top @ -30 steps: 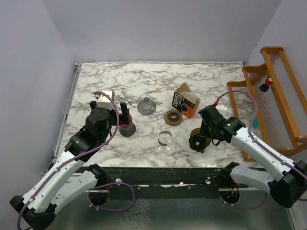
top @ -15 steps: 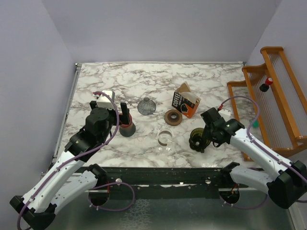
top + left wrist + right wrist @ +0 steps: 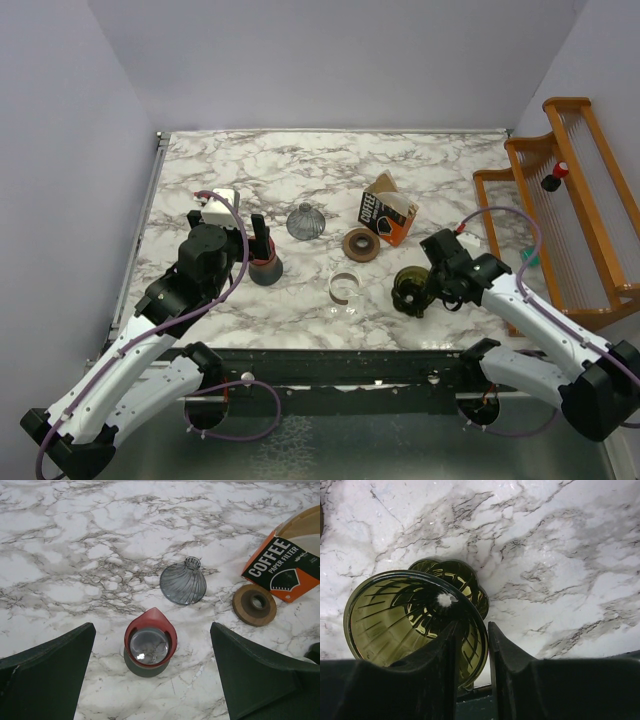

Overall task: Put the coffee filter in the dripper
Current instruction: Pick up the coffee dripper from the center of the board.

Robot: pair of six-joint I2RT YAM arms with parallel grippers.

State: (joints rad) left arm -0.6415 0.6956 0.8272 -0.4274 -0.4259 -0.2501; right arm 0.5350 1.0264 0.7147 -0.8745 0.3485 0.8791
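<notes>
My right gripper (image 3: 428, 290) (image 3: 472, 630) is closing on the rim of an olive-green ribbed dripper (image 3: 408, 287) (image 3: 405, 615), one finger inside the rim and one outside, as it stands on the marble table. A grey glass dripper (image 3: 305, 222) (image 3: 183, 582) stands mouth down near the centre. No loose white filter cone is in view. Only pale paper shows in the open top of the "COFFEE" carton (image 3: 385, 212) (image 3: 282, 570). My left gripper (image 3: 258, 238) (image 3: 152, 628) is open and empty above a dark cup with a red rim (image 3: 265, 268) (image 3: 150, 642).
A brown wooden ring (image 3: 361, 244) (image 3: 254, 604) lies beside the carton. A clear ring (image 3: 345, 287) lies near the front centre. An orange wooden rack (image 3: 565, 200) stands along the right edge. The table's front edge (image 3: 330, 345) is close to the green dripper.
My right arm has shifted slightly down and toward the near edge, its gripper closing on the green dripper. The left arm has not moved.
</notes>
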